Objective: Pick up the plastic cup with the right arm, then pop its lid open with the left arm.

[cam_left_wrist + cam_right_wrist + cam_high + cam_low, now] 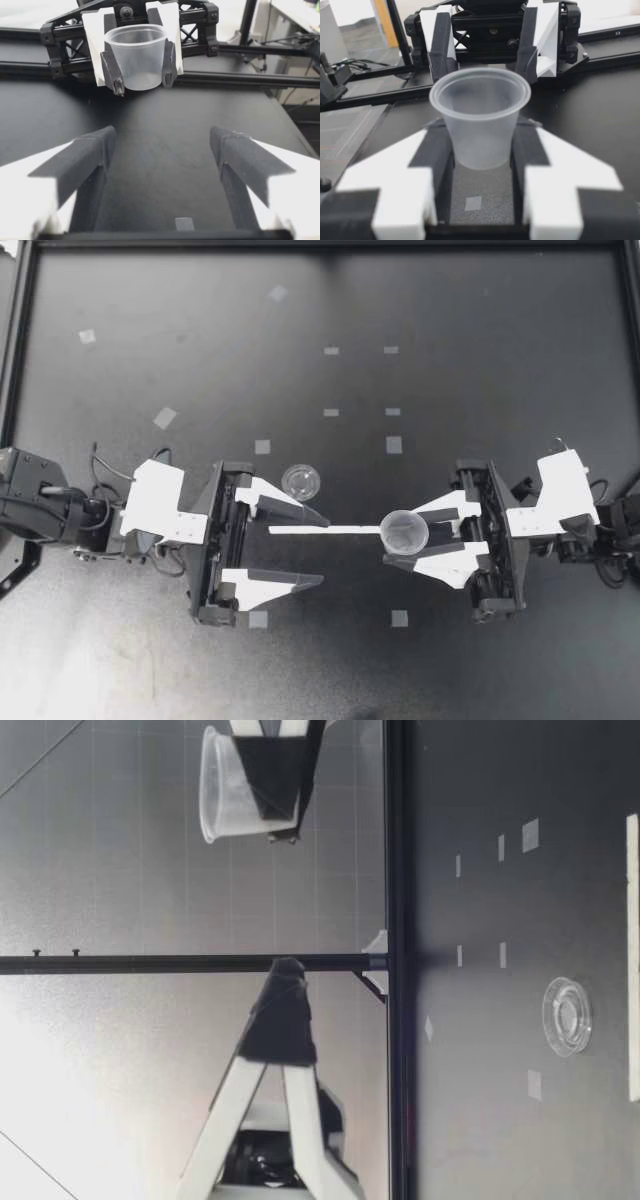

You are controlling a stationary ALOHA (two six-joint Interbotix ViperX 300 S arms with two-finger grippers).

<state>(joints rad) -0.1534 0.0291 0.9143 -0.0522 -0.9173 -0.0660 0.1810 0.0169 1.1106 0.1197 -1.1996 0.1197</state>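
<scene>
Top view: cup (pixel 404 532) sits clamped in our right gripper (pixel 403 538), right of table centre, mouth up. Low view: cup (pixel 235 785) upright, well above the table (pixel 480 1140), resting on nothing. Right wrist view: both fingers (pixel 436 155) press the cup (pixel 480 120) from two sides, low on its wall, jaws part-closed around it. Rim looks round, no crush visible.

Our left gripper (pixel 322 550) is left of centre, facing the cup, wide open, empty. Left wrist view agrees: its fingers (pixel 82 160) spread apart, bare table between them, cup (pixel 136 57) straight ahead and higher.

On the table: clear lid (pixel 301 481) lying flat, just beside the left gripper's far finger as seen from above. A white strip (pixel 325 530) lies flat, running from between the left fingers to under the cup. Farther out, tape squares (pixel 394 445) scattered.

Our read on the hold: thin plastic, it will flex. Squeeze enough to stop slip and no more, or the wall buckles and the cup pops out. Grip is low, so the tip-over risk is up top: wrist level, slow moves. The two grippers are near each other, so any reach by the left one wants a straight line and a clearance check against the right fingers. Lid looks light; a nudge from the left finger would likely skate it across the table.
</scene>
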